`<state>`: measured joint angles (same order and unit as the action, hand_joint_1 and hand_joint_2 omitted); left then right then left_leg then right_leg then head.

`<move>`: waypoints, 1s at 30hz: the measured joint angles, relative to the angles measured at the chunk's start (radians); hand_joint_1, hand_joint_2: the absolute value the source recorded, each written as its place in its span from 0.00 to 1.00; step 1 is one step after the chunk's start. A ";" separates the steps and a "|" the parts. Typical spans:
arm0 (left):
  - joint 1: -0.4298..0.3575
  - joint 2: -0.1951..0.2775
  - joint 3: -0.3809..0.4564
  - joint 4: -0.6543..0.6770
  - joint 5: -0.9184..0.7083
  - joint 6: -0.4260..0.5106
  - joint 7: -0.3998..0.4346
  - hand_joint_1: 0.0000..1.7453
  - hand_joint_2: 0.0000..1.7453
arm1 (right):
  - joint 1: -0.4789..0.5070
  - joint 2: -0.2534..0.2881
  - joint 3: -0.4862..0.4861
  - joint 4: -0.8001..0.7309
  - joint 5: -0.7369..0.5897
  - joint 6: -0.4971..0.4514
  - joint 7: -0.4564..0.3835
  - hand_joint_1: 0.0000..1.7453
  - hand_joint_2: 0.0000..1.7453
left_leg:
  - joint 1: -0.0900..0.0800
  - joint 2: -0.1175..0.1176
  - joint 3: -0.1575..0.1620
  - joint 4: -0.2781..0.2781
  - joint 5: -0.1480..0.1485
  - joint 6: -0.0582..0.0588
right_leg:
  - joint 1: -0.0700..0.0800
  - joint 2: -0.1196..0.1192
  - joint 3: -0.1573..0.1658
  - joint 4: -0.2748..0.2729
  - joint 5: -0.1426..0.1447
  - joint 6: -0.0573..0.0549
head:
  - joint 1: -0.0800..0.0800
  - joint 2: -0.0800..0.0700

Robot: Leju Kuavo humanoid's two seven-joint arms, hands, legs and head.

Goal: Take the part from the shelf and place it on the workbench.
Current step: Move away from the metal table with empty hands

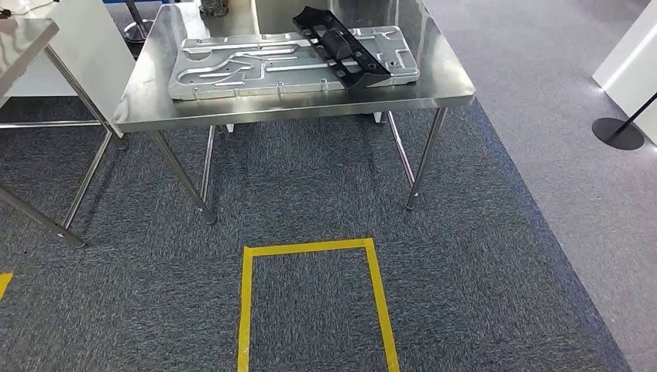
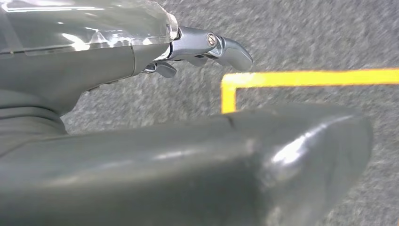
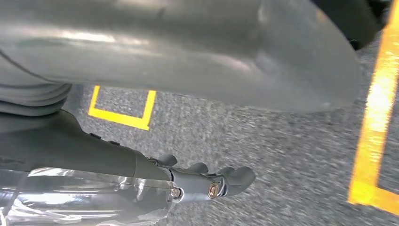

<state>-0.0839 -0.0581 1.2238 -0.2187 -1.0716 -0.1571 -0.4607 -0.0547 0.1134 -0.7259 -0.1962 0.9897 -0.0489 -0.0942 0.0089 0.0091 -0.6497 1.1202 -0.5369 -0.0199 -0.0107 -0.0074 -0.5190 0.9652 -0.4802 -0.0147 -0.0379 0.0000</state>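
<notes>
black part (image 1: 341, 46) lying diagonally on the grey machined plate (image 1: 232, 66) on the steel counter (image 1: 434, 85), left hand (image 2: 207, 47) and right hand (image 3: 207, 181) over grey carpet near yellow floor tape (image 1: 310, 249), both empty, fingers loosely extended

A yellow tape rectangle (image 1: 310, 298) marked the grey carpet (image 1: 480, 256). A second steel table (image 1: 23, 39) stood at the far left. A black round stand base (image 1: 617, 133) sat on the lighter floor (image 1: 558, 93) at right. A white panel (image 1: 631, 54) stood beyond it.
</notes>
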 joint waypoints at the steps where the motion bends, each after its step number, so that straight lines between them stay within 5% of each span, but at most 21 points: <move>1: 0.000 0.000 0.000 0.000 0.001 0.001 0.002 0.00 0.00 | 0.000 0.000 0.000 0.000 -0.001 0.005 -0.001 0.00 0.00 | 0.001 0.000 -0.014 0.064 -0.042 -0.003 | 0.002 0.000 -0.013 0.000 0.009 -0.003 | 0.000 0.000; 3: -0.001 0.000 0.000 0.000 0.004 0.005 0.009 0.00 0.00 | 0.000 0.000 -0.001 0.000 -0.008 0.023 -0.010 0.00 0.00 | 0.002 0.000 -0.023 0.162 -0.054 -0.006 | 0.005 -0.001 -0.040 0.002 0.030 -0.003 | 0.000 0.000; 5: -0.002 0.000 0.001 0.000 0.009 0.008 0.016 0.00 0.00 | 0.000 0.000 -0.006 0.000 -0.027 0.045 -0.019 0.00 0.00 | 0.002 0.000 0.021 0.148 0.008 -0.003 | 0.006 -0.001 -0.067 0.006 0.050 0.000 | 0.000 0.000; 7: -0.005 0.001 0.001 0.000 0.011 0.010 0.025 0.00 0.00 | -0.002 0.000 -0.020 0.001 -0.054 0.064 -0.010 0.00 0.00 | 0.000 -0.001 0.129 0.008 0.033 0.005 | 0.008 0.000 -0.087 0.014 0.065 0.007 | 0.000 0.000; 9: -0.010 0.001 0.001 0.000 0.011 0.011 0.032 0.00 0.00 | -0.003 0.000 -0.037 0.001 -0.074 0.078 0.006 0.00 0.00 | -0.003 -0.001 0.217 -0.130 0.000 0.018 | 0.012 -0.001 -0.097 0.023 0.077 0.018 | 0.000 0.000; 10: -0.011 0.001 0.001 0.000 0.011 0.010 0.034 0.00 0.00 | -0.004 0.000 -0.044 0.001 -0.079 0.083 0.011 0.00 0.00 | -0.005 -0.001 0.235 -0.164 -0.014 0.024 | 0.014 -0.002 -0.100 0.025 0.083 0.024 | 0.000 0.000; 11: -0.010 0.001 0.001 0.000 0.010 0.010 0.037 0.00 0.00 | -0.004 0.000 -0.050 0.001 -0.081 0.087 0.016 0.00 0.00 | -0.004 -0.001 0.234 -0.172 -0.016 0.032 | 0.013 -0.002 -0.102 0.026 0.089 0.029 | 0.000 0.000; 13: -0.008 0.001 0.001 0.001 0.009 0.010 0.046 0.00 0.00 | -0.004 -0.001 -0.060 0.001 -0.082 0.092 0.026 0.00 0.50 | -0.002 0.002 0.225 -0.171 -0.004 0.047 | 0.009 0.000 -0.114 0.051 0.069 0.041 | 0.000 0.000; 15: -0.008 0.000 0.001 0.001 0.008 0.009 0.055 0.00 0.00 | -0.003 -0.002 -0.067 0.001 -0.082 0.099 0.035 0.00 1.00 | -0.001 0.005 0.209 -0.171 0.011 0.059 | 0.005 0.003 -0.153 0.155 -0.007 0.052 | 0.000 0.000; 17: -0.007 0.000 0.001 0.001 0.011 0.009 0.060 0.00 0.00 | -0.002 -0.003 -0.074 0.001 -0.082 0.103 0.040 0.00 1.00 | -0.003 0.006 0.191 -0.167 0.022 0.061 | 0.003 0.004 -0.197 0.290 -0.081 0.058 | 0.000 0.000; 19: -0.007 0.000 0.002 0.001 0.014 0.009 0.062 0.00 0.00 | -0.001 -0.004 -0.076 0.001 -0.082 0.104 0.043 0.00 1.00 | -0.005 0.005 0.176 -0.160 0.029 0.059 | 0.003 0.003 -0.184 0.313 -0.086 0.058 | 0.000 0.000; 23: -0.008 -0.002 0.002 0.001 0.015 0.007 0.056 0.00 0.00 | -0.003 -0.009 -0.079 0.001 -0.081 0.104 0.052 0.00 1.00 | -0.010 0.005 0.163 -0.145 0.032 0.052 | 0.009 0.003 -0.019 0.058 -0.006 0.036 | 0.000 0.000; 27: -0.009 -0.002 0.002 0.002 0.014 0.006 0.053 0.00 0.00 | -0.003 -0.010 -0.085 0.001 -0.080 0.104 0.056 0.00 1.00 | -0.012 0.004 0.154 -0.139 0.033 0.032 | 0.011 0.002 -0.008 0.015 0.003 0.016 | 0.000 0.000; 30: -0.009 -0.002 0.002 0.002 0.014 0.006 0.052 0.00 0.00 | -0.004 -0.010 -0.087 0.001 -0.080 0.104 0.056 0.00 1.00 | -0.007 -0.001 0.110 -0.040 -0.034 0.019 | 0.004 -0.002 -0.009 0.001 0.015 0.001 | 0.000 0.000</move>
<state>-0.0933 -0.0596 1.2259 -0.2171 -1.0575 -0.1507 -0.4083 -0.0584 0.1036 -0.8133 -0.1953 0.9094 0.0554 -0.0378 0.0017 0.0083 -0.5397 1.0806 -0.5708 -0.0014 -0.0068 -0.0095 -0.5285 0.9661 -0.4656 -0.0136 -0.0378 0.0000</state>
